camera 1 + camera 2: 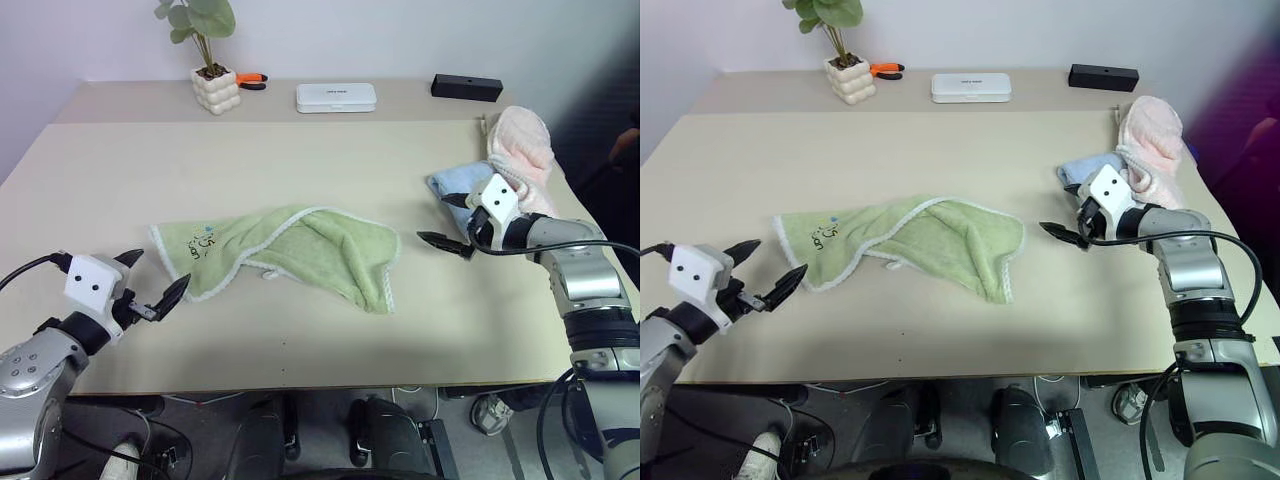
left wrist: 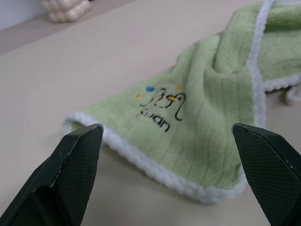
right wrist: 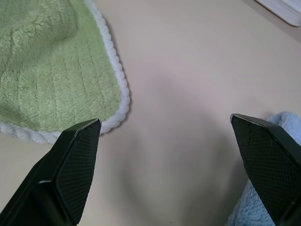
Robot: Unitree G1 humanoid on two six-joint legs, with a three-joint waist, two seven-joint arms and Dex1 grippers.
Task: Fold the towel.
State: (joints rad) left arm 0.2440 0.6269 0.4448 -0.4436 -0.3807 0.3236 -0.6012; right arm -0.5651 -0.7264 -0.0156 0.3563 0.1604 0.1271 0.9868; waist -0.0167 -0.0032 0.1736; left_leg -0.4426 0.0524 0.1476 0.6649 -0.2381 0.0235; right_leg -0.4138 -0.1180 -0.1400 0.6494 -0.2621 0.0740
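Note:
The light green towel (image 1: pixel 285 251) with white edging lies crumpled and partly doubled over itself in the middle of the beige table (image 1: pixel 300 155). Its small dark printed mark (image 2: pixel 162 104) sits near the left corner. My left gripper (image 1: pixel 150 277) hovers open just off that left corner, nothing between its fingers (image 2: pixel 75 174). My right gripper (image 1: pixel 448 221) is open too, a short way to the right of the towel's right edge (image 3: pixel 113 89), empty.
A light blue cloth (image 1: pixel 455 185) and a pink fluffy cloth (image 1: pixel 522 145) lie right behind my right gripper. Along the back stand a potted plant (image 1: pixel 212 70), an orange-handled tool (image 1: pixel 250 80), a white case (image 1: pixel 336 97) and a black box (image 1: pixel 466 87).

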